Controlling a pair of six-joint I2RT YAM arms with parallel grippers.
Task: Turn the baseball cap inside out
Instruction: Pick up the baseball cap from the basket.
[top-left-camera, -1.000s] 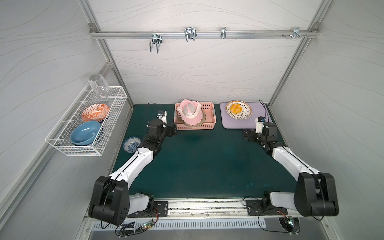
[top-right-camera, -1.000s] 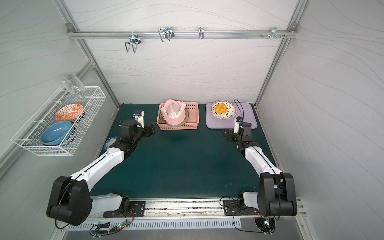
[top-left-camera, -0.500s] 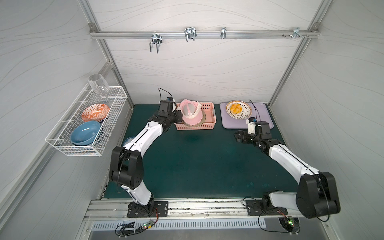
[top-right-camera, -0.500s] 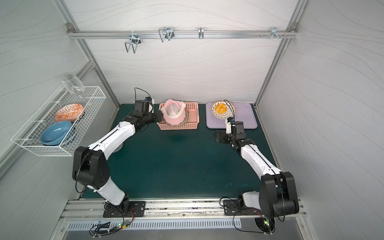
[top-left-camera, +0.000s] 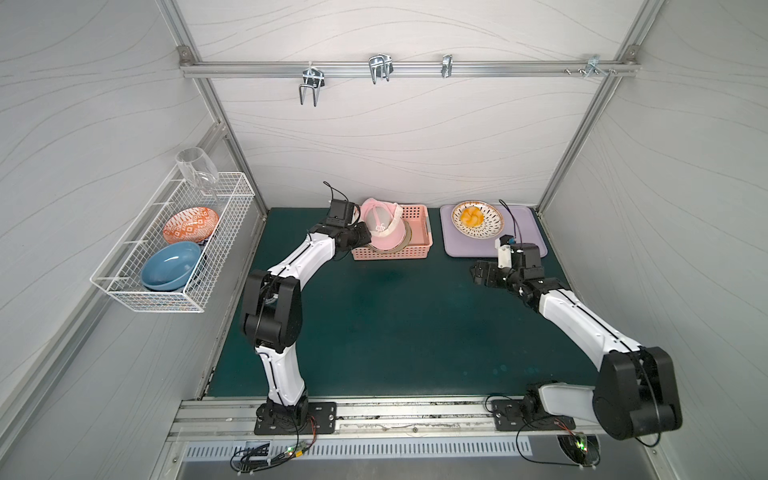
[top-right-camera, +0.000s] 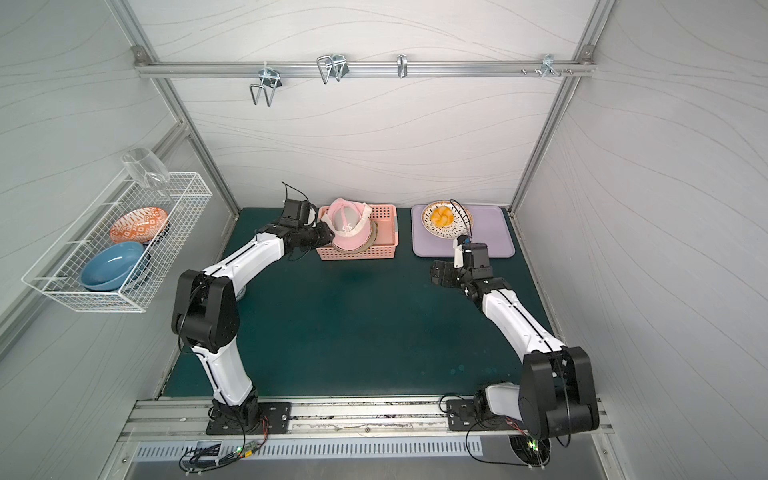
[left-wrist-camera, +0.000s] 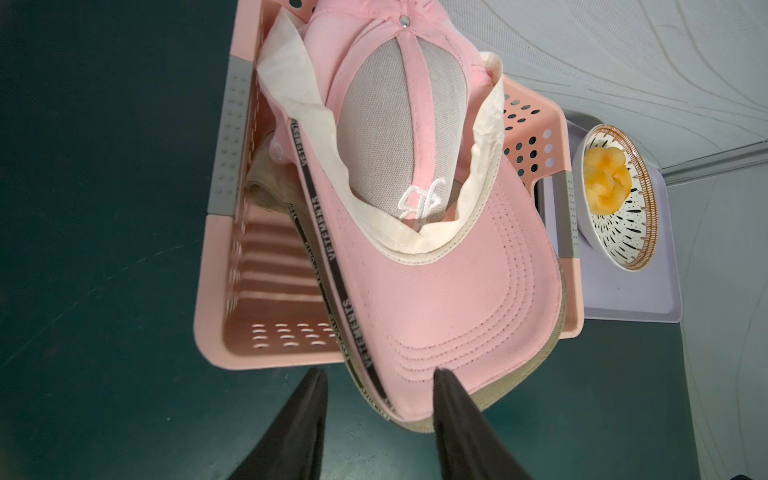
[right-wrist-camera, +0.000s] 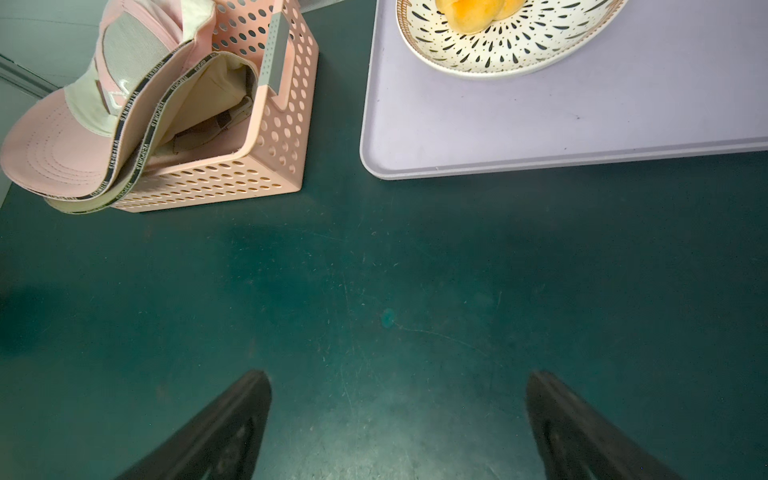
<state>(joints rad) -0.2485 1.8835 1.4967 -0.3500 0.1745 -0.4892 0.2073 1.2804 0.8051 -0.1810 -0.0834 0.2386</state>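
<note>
Two claws to note. Left claw (left-wrist-camera: 378, 380): narrowed to roughly half, straddling the front edge of the brim of the pink baseball cap (left-wrist-camera: 436, 291). One finger (left-wrist-camera: 449, 403) laid against the pink face of the brim; other finger (left-wrist-camera: 307, 403) just short of the brim's banded edge, with a sliver of green bench (left-wrist-camera: 104, 249) showing between. Touching, then, but not clamped. Seen in both top views at upper centre, reaching in from the left of the frame to the cap (top-left-camera: 384, 226) (top-right-camera: 351, 224).

Cap perched at the left end of the pink basket (top-left-camera: 419, 249), stacked on a beige cap (left-wrist-camera: 511, 382), both brims jutting out over the basket's rim. Grey lining and cream sweatband turned outward, stitched logo reading backwards.

Right claw (right-wrist-camera: 399, 378): spread wide, gripping nothing, touching nothing. Poised over bare bench at centre right of a top view (top-left-camera: 478, 274), near the front edge of the lilac tray (top-left-camera: 528, 232) carrying a patterned dish (top-left-camera: 492, 226).
</note>
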